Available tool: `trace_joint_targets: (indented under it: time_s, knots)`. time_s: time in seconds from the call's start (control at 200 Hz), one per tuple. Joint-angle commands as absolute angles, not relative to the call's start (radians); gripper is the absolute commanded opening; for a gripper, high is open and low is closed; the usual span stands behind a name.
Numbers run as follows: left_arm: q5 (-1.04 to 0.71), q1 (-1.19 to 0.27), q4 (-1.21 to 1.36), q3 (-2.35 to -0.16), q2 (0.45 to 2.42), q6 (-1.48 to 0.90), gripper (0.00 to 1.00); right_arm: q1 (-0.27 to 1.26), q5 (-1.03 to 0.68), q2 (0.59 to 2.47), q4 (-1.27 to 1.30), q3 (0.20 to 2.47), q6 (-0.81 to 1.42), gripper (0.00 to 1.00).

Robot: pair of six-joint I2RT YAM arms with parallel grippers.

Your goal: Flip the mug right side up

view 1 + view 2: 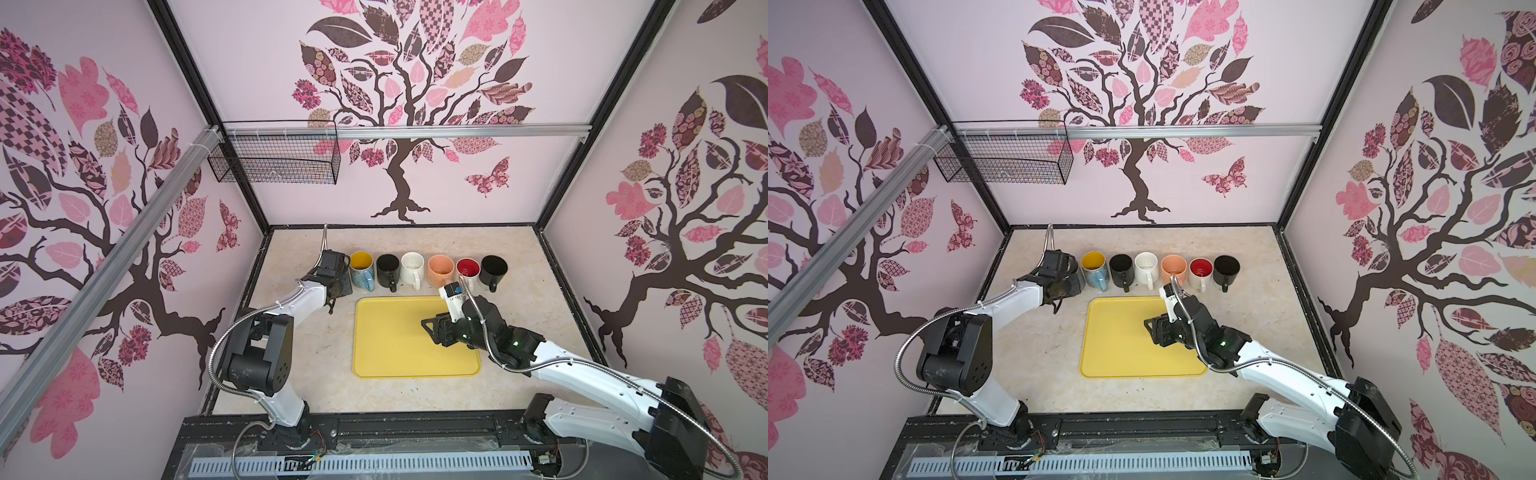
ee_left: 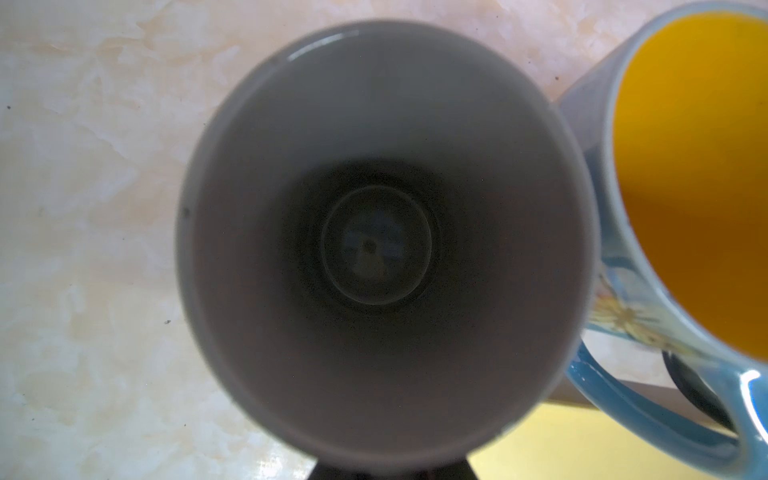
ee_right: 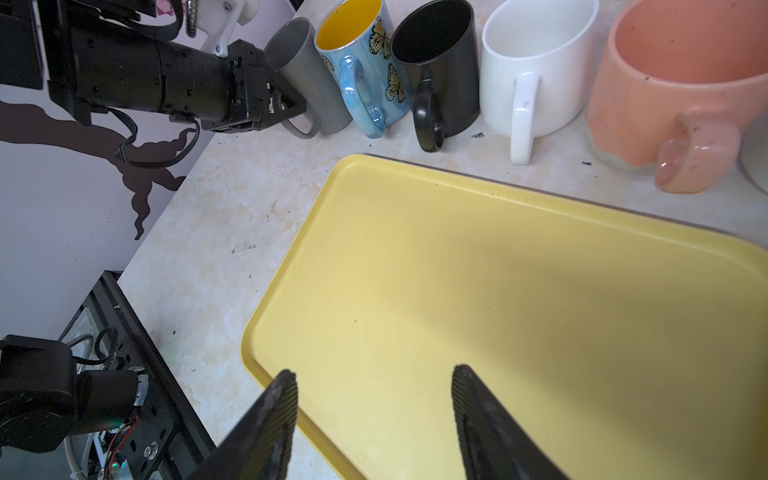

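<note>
The mug (image 3: 307, 75) is plain grey and stands mouth up at the left end of a row of mugs, right beside the blue butterfly mug (image 3: 365, 70). My left gripper (image 3: 296, 107) is shut on its handle (image 3: 301, 129). The left wrist view looks straight down into the mug's grey inside (image 2: 374, 249), and the mug hides most of the left gripper (image 2: 382, 473). Whether its base rests on the table I cannot tell. My right gripper (image 3: 374, 374) (image 1: 428, 326) hangs open over the yellow tray (image 3: 498, 270), holding nothing.
The yellow tray (image 1: 395, 353) lies mid-table. Behind it stand the blue mug (image 1: 360, 268), a black (image 1: 387, 270), a white (image 1: 412, 268), a peach (image 1: 440, 268), a red-lined (image 1: 468, 270) and another black mug (image 1: 493, 270), all upright. A wire basket (image 1: 274, 153) hangs on the back wall.
</note>
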State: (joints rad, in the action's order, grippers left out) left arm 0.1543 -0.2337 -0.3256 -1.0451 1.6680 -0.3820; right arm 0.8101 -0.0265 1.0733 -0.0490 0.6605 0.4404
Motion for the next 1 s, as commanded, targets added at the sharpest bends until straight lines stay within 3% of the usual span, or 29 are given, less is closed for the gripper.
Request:
trace_joint_targets:
  time_s: [0.0, 0.03, 0.245, 0.52, 0.775, 0.83, 0.86, 0.9, 0.995]
  knots:
    - [0.203, -0.240, -0.266, -1.043, 1.672, -0.369, 0.00, 0.807, -0.018, 1.063, -0.054, 0.658, 0.422, 0.63]
    - [0.207, -0.242, -0.268, -1.045, 1.673, -0.370, 0.00, 0.806, -0.017, 1.062, -0.054, 0.657, 0.423, 0.63]
    - [0.219, -0.245, -0.277, -1.045, 1.663, -0.377, 0.37, 0.806, -0.020, 1.054, -0.054, 0.654, 0.423, 0.64]
    - [0.237, -0.248, -0.334, -1.045, 1.577, -0.377, 0.55, 0.807, -0.010, 1.044, -0.054, 0.654, 0.423, 0.65]
    - [0.349, -0.305, -0.392, -1.006, 1.305, -0.415, 0.75, 0.806, 0.026, 1.042, -0.053, 0.649, 0.420, 0.67]
    - [0.388, -0.315, -0.395, -0.988, 1.246, -0.427, 0.85, 0.806, 0.031, 1.038, -0.054, 0.651, 0.419, 0.73]
    - [0.423, -0.319, -0.389, -0.971, 1.215, -0.441, 0.95, 0.806, 0.034, 1.036, -0.054, 0.650, 0.417, 0.83]
    - [0.479, -0.324, -0.376, -0.942, 1.176, -0.456, 0.96, 0.807, 0.039, 1.036, -0.053, 0.650, 0.419, 0.99]
    - [0.597, -0.331, -0.250, -0.817, 1.079, -0.455, 0.96, 0.805, 0.043, 1.055, -0.052, 0.661, 0.420, 1.00]
